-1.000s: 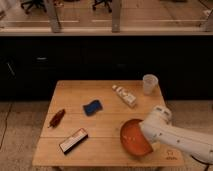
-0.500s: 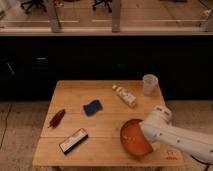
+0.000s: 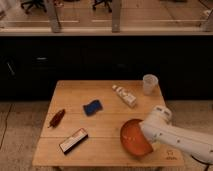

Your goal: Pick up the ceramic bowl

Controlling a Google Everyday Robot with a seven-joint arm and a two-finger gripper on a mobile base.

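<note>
The ceramic bowl [image 3: 132, 137] is wide, round and orange-red, at the front right of the wooden table [image 3: 107, 127]. Its glossy inside faces up, and it sits flat. My gripper [image 3: 146, 130] sits at the bowl's right rim, at the end of the white arm [image 3: 175, 137] that comes in from the lower right. The arm hides the right part of the bowl and the place where the gripper meets it.
A translucent white cup [image 3: 149, 83] stands at the back right. A white bottle [image 3: 125, 95] lies near it. A blue sponge [image 3: 92, 107] is mid-table, a red-brown packet [image 3: 56, 118] at the left, a flat box [image 3: 73, 140] at the front left. Dark cabinets stand behind.
</note>
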